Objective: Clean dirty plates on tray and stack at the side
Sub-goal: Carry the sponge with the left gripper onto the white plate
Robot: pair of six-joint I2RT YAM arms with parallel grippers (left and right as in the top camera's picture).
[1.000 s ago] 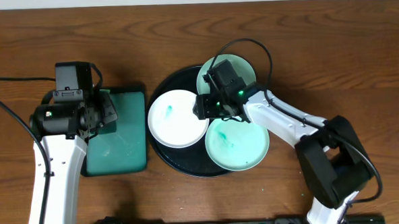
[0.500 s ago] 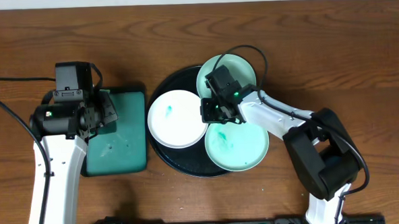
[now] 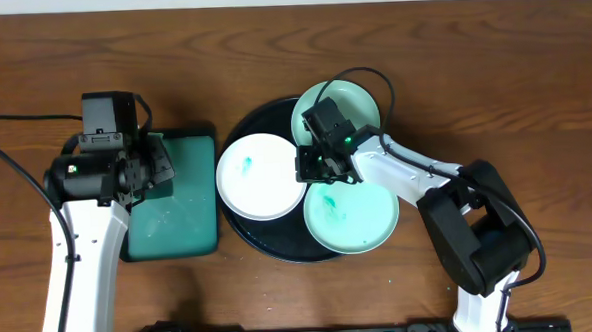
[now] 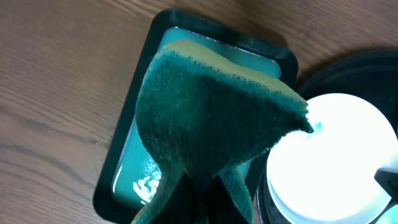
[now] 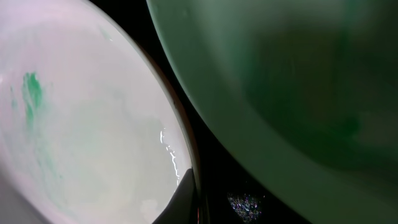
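Observation:
On the round black tray (image 3: 275, 243) lie three plates: a white plate (image 3: 257, 183) with a teal smear at the left, one mint plate (image 3: 358, 95) at the back and another mint plate (image 3: 358, 221) with smears at the front right. My right gripper (image 3: 311, 166) is down between them, shut on the white plate's right rim. In the right wrist view a dark finger (image 5: 180, 199) lies on the white plate (image 5: 81, 124), beside the mint plate (image 5: 280, 81). My left gripper (image 3: 160, 162) is shut on a green-and-yellow sponge (image 4: 211, 112) above the teal tray.
A rectangular teal tray (image 3: 179, 226) with a dark rim (image 4: 109, 180) holds wet liquid, just left of the black tray. Bare wooden table surrounds both. The right arm reaches in from the lower right across the front mint plate.
My right gripper has closed on the white plate's rim, and the plate has shifted slightly left. The left arm with the sponge has not moved.

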